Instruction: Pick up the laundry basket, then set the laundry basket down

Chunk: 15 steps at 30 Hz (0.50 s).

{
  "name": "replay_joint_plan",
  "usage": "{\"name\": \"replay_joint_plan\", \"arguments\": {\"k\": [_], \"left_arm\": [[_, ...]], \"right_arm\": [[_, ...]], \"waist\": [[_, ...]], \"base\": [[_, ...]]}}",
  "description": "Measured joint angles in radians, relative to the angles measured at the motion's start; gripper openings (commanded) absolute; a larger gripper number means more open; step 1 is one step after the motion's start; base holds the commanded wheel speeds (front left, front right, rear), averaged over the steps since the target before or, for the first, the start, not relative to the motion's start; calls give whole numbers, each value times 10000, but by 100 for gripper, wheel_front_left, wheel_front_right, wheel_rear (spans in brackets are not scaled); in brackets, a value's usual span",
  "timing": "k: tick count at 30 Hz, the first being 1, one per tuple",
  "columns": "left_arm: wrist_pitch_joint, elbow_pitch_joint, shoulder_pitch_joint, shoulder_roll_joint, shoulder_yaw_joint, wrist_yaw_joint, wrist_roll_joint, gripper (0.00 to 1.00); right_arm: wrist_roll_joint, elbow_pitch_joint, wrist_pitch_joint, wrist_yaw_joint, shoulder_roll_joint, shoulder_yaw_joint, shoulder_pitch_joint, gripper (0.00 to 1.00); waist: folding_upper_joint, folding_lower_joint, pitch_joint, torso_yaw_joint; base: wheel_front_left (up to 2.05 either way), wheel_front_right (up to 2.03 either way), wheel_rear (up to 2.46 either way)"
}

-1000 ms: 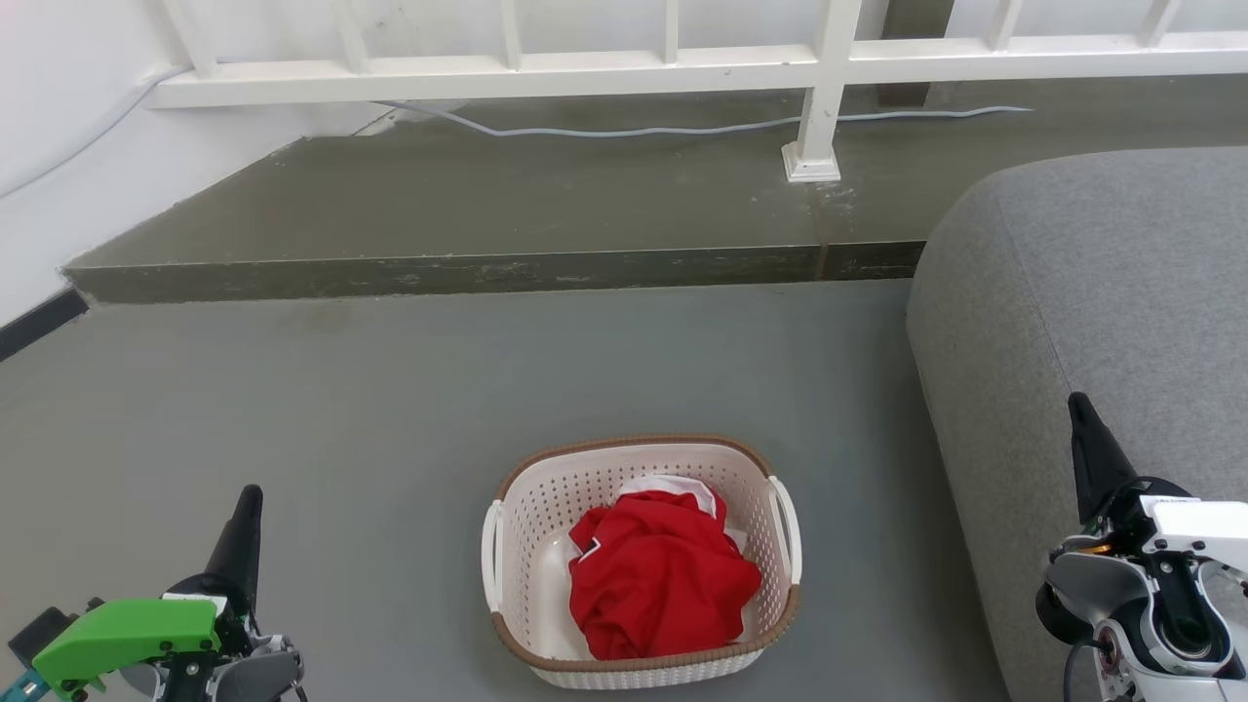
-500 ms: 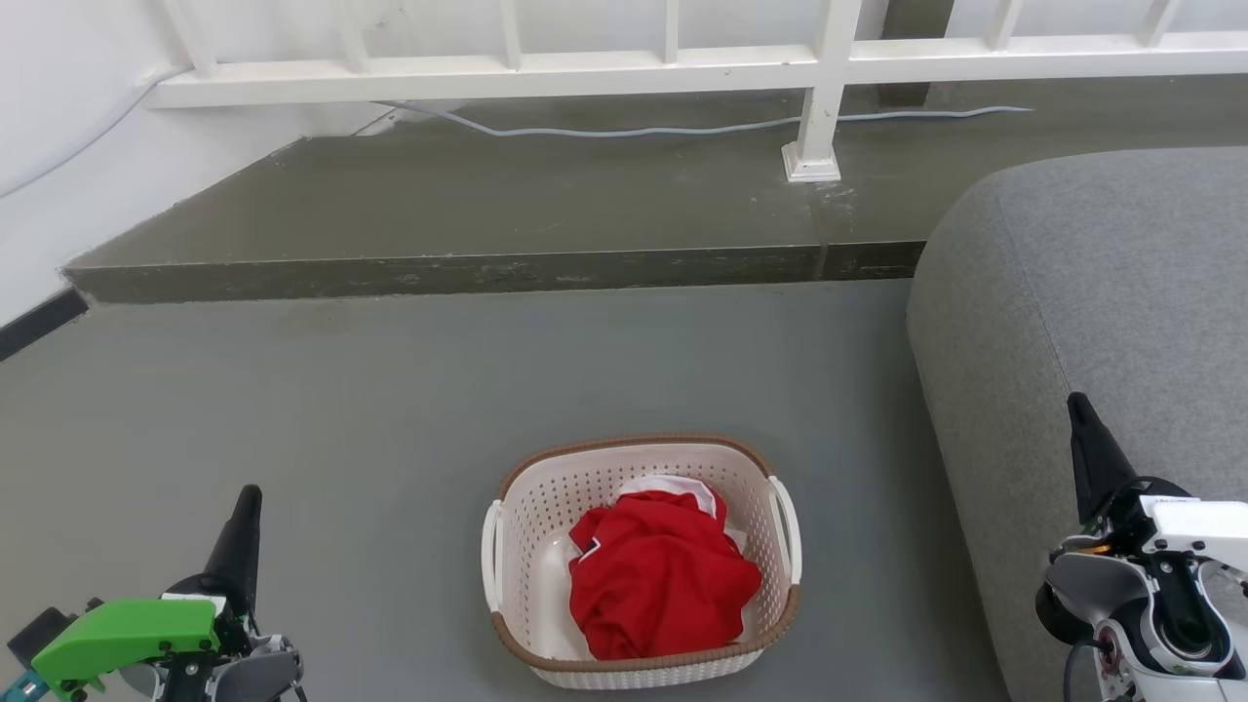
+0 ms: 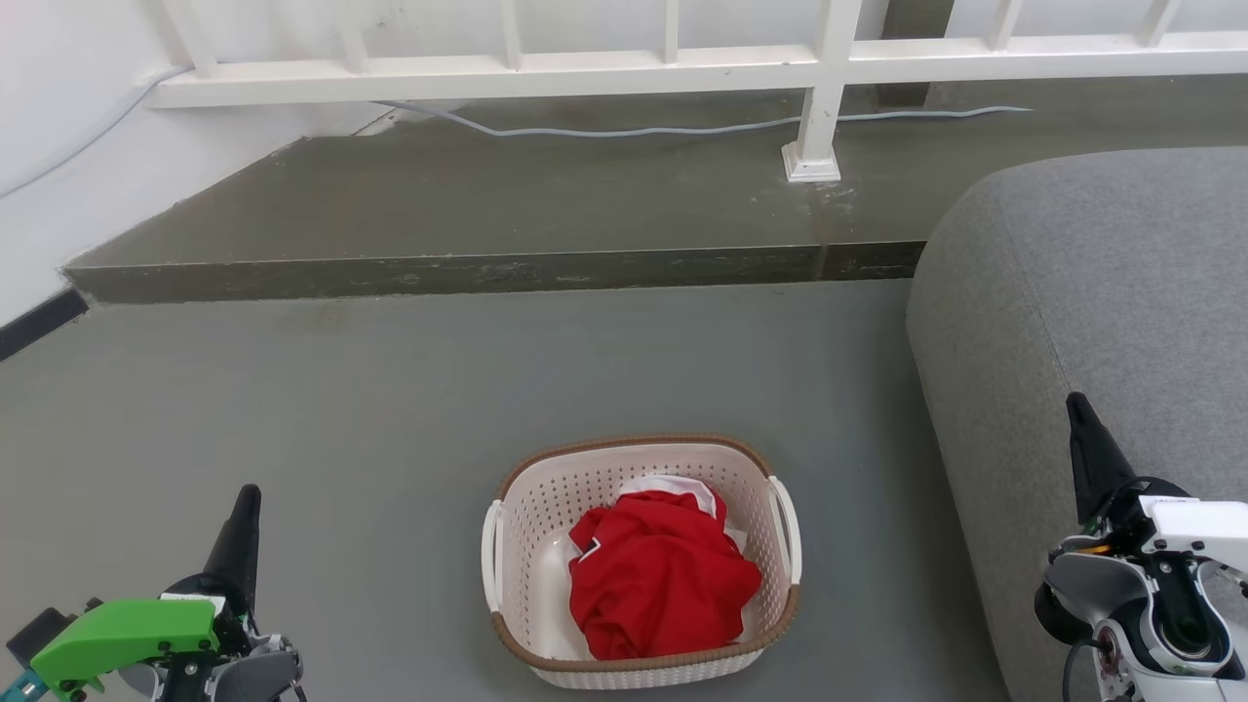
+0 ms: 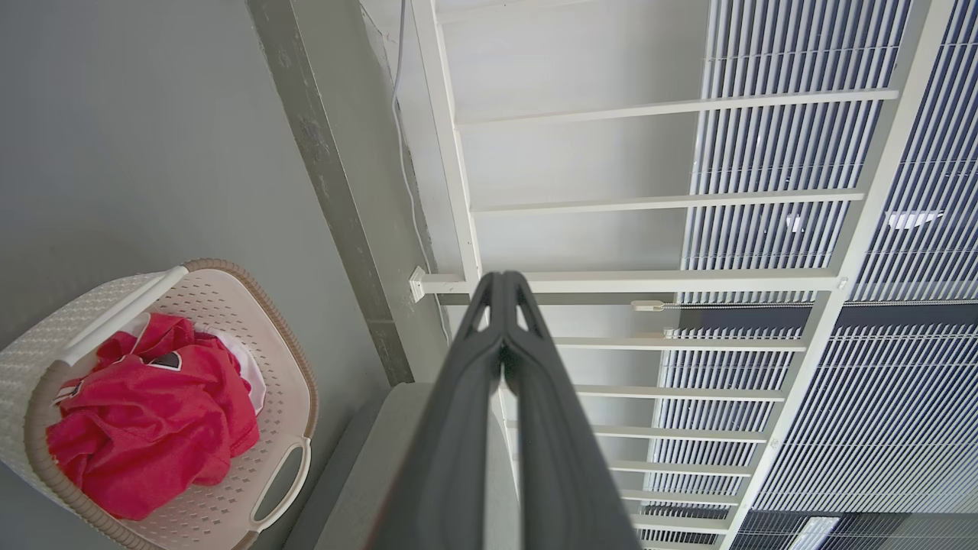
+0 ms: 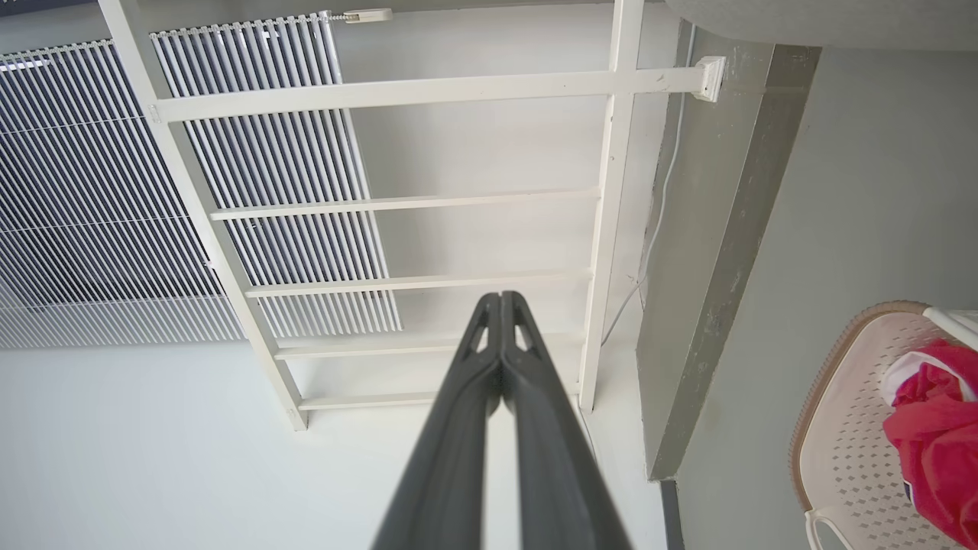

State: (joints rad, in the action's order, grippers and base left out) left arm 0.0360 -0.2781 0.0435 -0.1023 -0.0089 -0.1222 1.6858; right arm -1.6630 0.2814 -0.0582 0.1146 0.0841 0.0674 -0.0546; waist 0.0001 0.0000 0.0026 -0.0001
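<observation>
Since my left gripper (image 3: 247,495) has its fingers pressed together, I reckon it'd just shove the handle (image 3: 490,556) if I went in like this; laundry basket (image 3: 546,492) sits on the floor (image 3: 390,409) between both arms, red shirt (image 3: 663,575) inside; right gripper (image 3: 1075,405) is pinched together too, beside the sofa (image 3: 1121,292); might snag it.

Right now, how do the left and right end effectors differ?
The left end effector carries a green housing, the right end effector a white housing. The left shows against bare floor left of the laundry basket; the right against the grey sofa. Shared: both are shut, fingers pressed together, and apart from the basket.
</observation>
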Motion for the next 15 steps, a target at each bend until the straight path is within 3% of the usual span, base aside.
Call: {"name": "replay_joint_plan", "arguments": {"k": [15], "left_arm": [[42, 4, 2, 21, 21, 0, -2, 0]], "right_arm": [[0, -4, 0, 0, -15, 21, 0, 0]], "waist": [[0, 0, 2, 0]], "base": [[0, 0, 0]]}}
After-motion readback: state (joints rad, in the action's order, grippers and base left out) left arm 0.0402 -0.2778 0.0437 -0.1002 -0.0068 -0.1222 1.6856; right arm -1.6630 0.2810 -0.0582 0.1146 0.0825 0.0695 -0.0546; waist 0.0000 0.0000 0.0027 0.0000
